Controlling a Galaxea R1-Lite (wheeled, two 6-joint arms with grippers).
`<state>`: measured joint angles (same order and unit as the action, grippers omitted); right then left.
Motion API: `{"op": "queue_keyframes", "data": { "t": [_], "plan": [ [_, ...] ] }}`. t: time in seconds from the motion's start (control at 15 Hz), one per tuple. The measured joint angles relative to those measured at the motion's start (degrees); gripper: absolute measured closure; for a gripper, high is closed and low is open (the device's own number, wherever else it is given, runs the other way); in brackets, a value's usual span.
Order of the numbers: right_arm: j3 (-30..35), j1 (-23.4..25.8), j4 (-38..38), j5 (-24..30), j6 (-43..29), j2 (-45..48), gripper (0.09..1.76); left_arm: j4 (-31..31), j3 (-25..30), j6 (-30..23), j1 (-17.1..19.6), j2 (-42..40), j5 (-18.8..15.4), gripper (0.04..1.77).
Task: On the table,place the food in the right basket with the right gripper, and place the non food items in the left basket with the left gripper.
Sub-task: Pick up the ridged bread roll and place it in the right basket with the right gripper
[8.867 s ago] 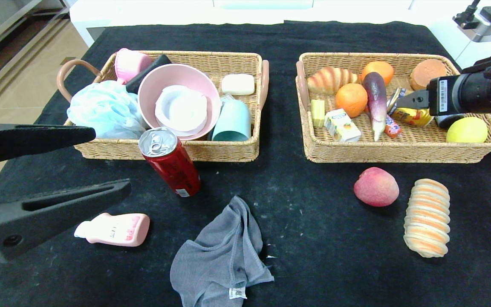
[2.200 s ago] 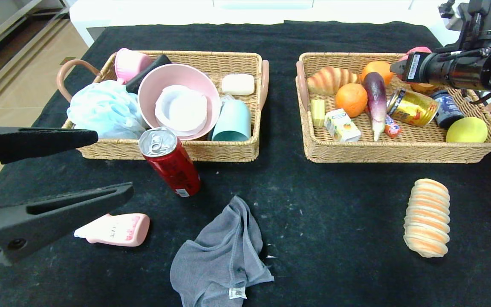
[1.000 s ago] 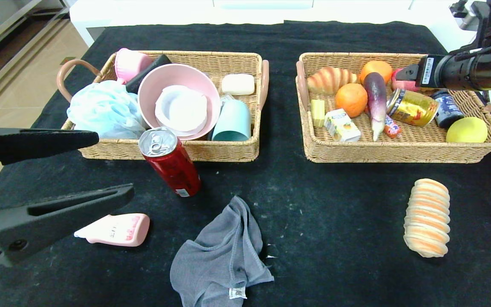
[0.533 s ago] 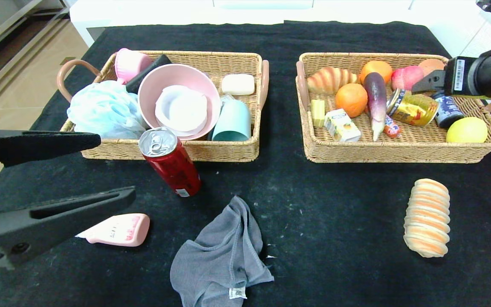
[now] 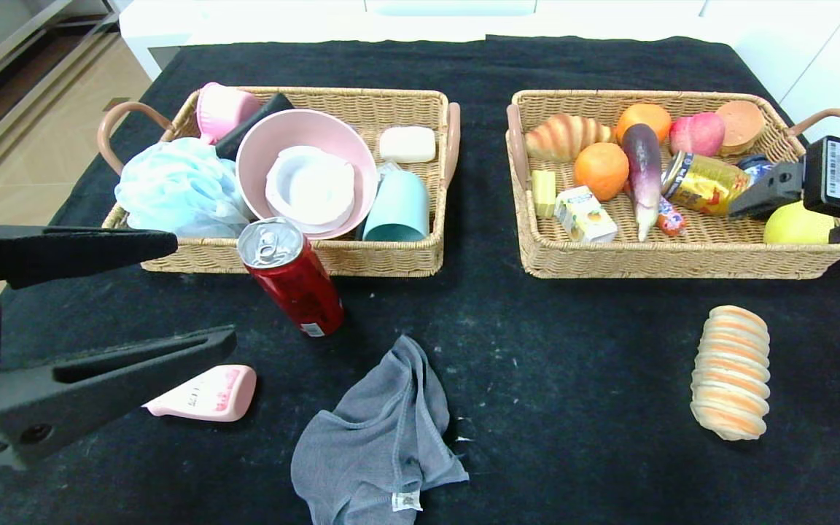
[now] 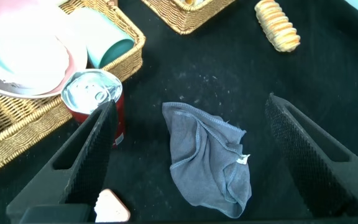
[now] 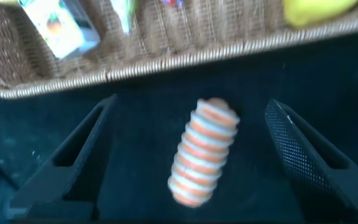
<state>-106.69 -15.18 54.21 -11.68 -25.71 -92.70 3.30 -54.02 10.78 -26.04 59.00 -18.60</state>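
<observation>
Head view: right pincer [image 5: 748, 200] wide open, empty, over the right basket [image 5: 675, 259]; peach [image 5: 697, 133] inside. Left pincer [image 5: 172, 292] wide, parked. Right wrist view: striped bread roll [image 7: 202, 151] on table [image 7: 135, 124], between the prongs.

The left hand [image 5: 172, 292] partly hides the pink bottle [image 5: 205, 394].

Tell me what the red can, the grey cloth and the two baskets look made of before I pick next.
The red can looks like metal: shiny silver top with a pull tab, glossy printed side. The grey cloth looks like soft knit fabric, matte, crumpled in folds, with a sewn tag. The left basket and the right basket look like woven wicker, tan and matte; whether natural or plastic is unclear.
</observation>
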Motion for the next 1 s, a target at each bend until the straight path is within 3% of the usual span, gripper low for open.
{"op": "queue_keyframes", "data": {
  "t": [0.4, 0.6, 1.0],
  "plan": [
    [8.0, -0.3, 2.6, 0.6, -2.8, 1.2, 0.15, 0.1, 0.0, 0.0, 0.0, 0.0, 0.0, 0.09],
    [13.9, 0.2, 2.0, 4.1, -2.9, 1.9, 0.15, 0.1, 0.0, 0.0, 0.0, 0.0, 0.0, 0.09],
    [24.2, 0.4, -7.7, 6.3, -4.6, 2.0, 0.15, 0.1, 0.1, 0.0, 0.0, -0.1, 0.0, 0.09]
  ]
}}
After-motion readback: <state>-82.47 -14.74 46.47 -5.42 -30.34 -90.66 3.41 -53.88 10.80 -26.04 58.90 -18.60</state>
